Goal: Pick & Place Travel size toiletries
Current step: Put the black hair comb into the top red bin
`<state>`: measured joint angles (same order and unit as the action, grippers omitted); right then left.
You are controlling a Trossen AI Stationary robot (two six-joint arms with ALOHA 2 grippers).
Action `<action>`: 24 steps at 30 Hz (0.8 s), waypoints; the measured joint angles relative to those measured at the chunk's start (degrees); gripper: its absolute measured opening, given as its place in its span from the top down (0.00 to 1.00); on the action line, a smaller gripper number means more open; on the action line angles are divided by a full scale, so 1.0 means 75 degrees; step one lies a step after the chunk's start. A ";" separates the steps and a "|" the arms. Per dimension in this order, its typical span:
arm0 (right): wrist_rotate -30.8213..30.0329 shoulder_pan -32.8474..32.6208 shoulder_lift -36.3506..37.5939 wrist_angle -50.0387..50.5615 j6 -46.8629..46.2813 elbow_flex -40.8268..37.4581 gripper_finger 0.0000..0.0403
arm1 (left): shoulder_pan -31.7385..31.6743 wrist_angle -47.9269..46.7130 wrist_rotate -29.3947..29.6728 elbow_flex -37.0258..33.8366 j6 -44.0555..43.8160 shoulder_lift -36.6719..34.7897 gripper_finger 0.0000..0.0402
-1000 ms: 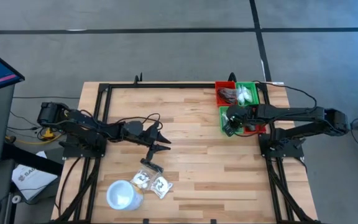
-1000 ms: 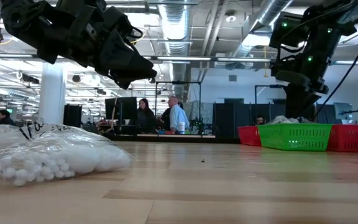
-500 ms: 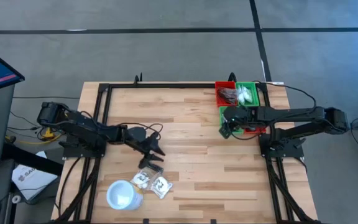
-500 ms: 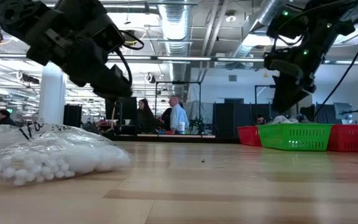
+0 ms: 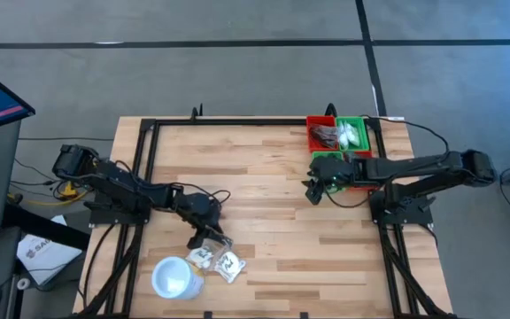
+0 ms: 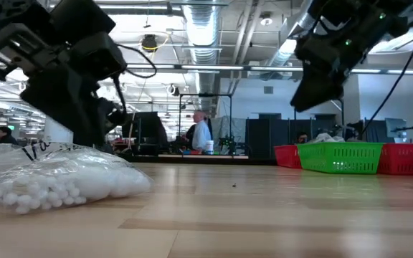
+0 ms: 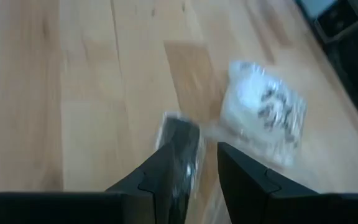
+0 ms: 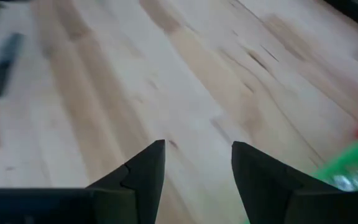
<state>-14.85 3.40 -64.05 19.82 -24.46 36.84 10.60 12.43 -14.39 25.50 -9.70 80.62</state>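
left gripper (image 7: 201, 180) fingers apart over dark tube (image 7: 182, 152), sachet (image 7: 263, 115) just beside, right gripper (image 8: 197, 165) apart, empty, near bins (image 5: 339, 142)

table (image 5: 273, 221): wood | on it: sachets (image 5: 218, 261), cup (image 5: 173, 277), bins (image 5: 339, 146)

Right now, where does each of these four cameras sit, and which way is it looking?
High: overhead, straight down on table, both arms.
Low: table-top height, across sachet into room; arms overhead.
Left wrist: past left gripper, dark case, sachet.
Right wrist: past open right gripper, bare wood.
Shared: green bin, high and low.
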 joint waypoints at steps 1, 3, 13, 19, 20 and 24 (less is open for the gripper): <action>0.0000 -0.0109 0.0000 -0.0158 0.0072 0.0000 0.57 | 0.0017 -0.0159 0.0017 0.0000 -0.0002 0.0000 0.72; -0.0002 -0.0312 0.0000 -0.0439 0.0145 0.0000 0.57 | 0.0067 -0.0527 0.0125 0.0000 -0.0018 0.0000 0.73; -0.0023 -0.0810 -0.0005 -0.0944 0.0148 0.0000 0.60 | 0.0197 -0.1188 0.0225 0.0000 -0.0191 0.0000 0.74; -0.0026 -0.0853 -0.0565 -0.1301 0.0199 0.0006 0.62 | 0.0407 -0.1650 0.0946 0.0004 -0.0163 0.0000 0.74; -0.0026 -0.0851 -0.0725 -0.1381 0.0316 0.0003 0.62 | 0.0429 -0.1664 0.1030 0.0009 -0.0161 0.0000 0.74; -0.0017 -0.0851 -0.1420 -0.2041 0.0728 0.0001 0.63 | 0.0513 -0.1680 0.1182 0.0012 -0.0146 0.0013 0.74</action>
<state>-14.98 -2.98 -74.70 4.51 -19.00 36.85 14.44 -0.17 -5.53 25.58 -10.80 80.72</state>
